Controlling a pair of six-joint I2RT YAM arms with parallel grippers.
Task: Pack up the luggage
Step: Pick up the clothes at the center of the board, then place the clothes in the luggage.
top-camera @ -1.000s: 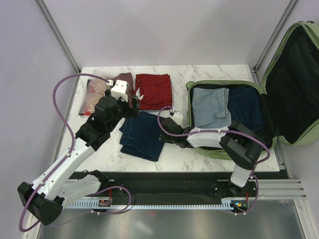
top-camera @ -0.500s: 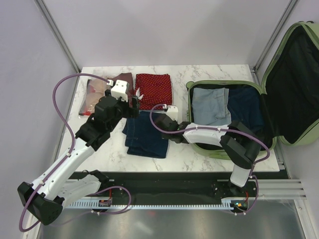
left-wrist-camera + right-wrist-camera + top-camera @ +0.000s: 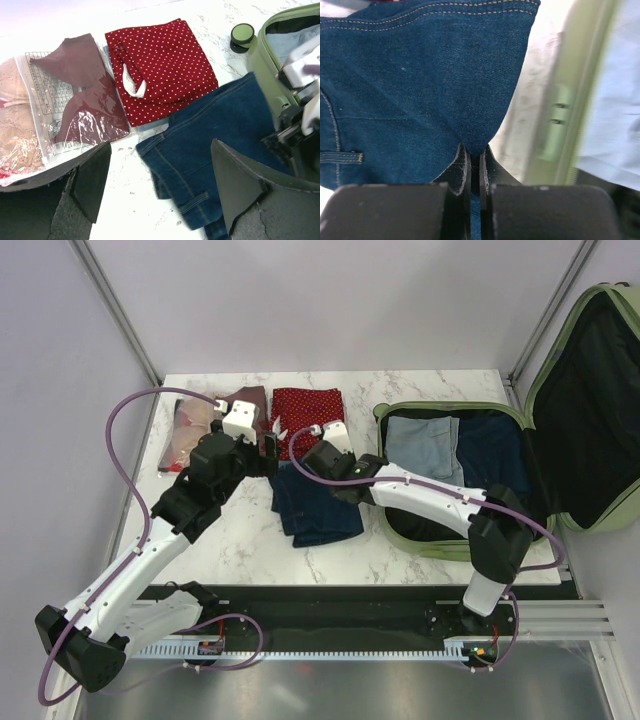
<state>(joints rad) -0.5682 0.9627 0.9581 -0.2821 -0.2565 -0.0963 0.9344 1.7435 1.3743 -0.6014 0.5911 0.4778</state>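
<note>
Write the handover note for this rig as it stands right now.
Right hand: shut on an edge of the folded dark blue denim jeans, which are being lifted off the white marble table beside the open sage-green hard-shell suitcase.
Left hand: open, holding nothing, above the table.
Done: folded light blue jeans and a dark blue garment lie in the suitcase.
Left: the gripped jeans, the red white-dotted folded cloth, the clear bag with a maroon garment and the clear bag with something beige.

Left of luggage [image 3: 600, 410]: jeans [image 3: 318, 510]
</note>
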